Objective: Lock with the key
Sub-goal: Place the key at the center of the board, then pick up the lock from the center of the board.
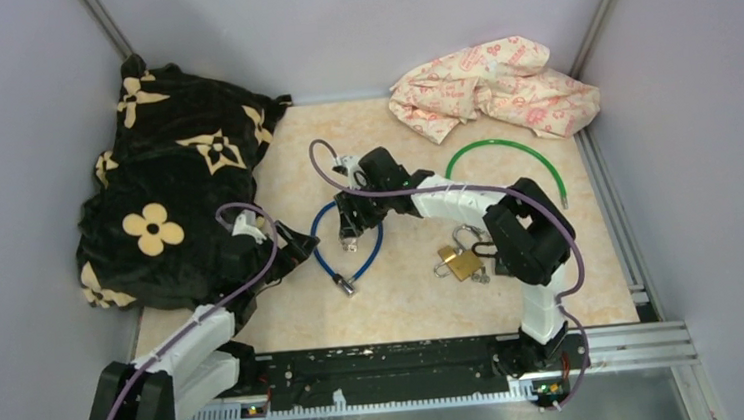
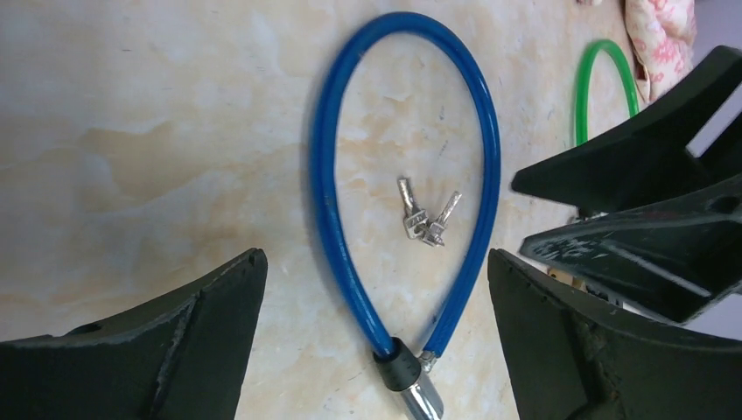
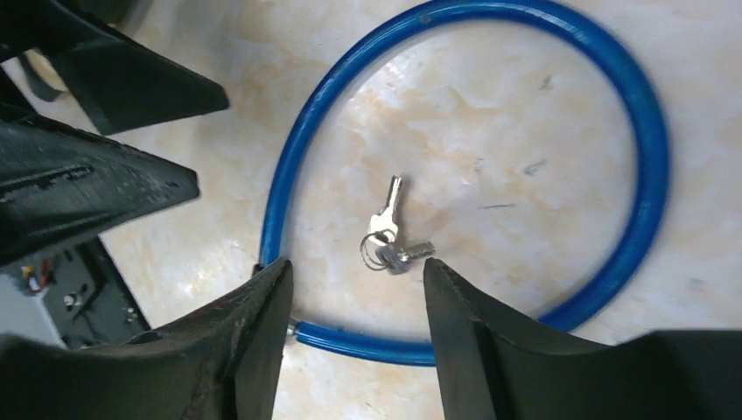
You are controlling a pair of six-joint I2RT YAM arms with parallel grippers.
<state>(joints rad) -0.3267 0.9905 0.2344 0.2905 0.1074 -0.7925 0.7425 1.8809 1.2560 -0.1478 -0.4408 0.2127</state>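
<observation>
lock barrel [image 2: 420, 399] partly beyond bottom edge

Blue cable lock [image 2: 322, 175] with black collar and silver end; silver keys [image 3: 389, 236]; green cable [image 1: 491, 142]; brass-yellow padlock [image 1: 461, 261]; black cloth [image 1: 182, 200] patterned with cream flowers and four-pointed stars; cream cloth [image 1: 494, 85] printed in pink-red (motifs too small to read); tabletop [image 1: 396, 308] mottled beige and white, marble-like.
</observation>
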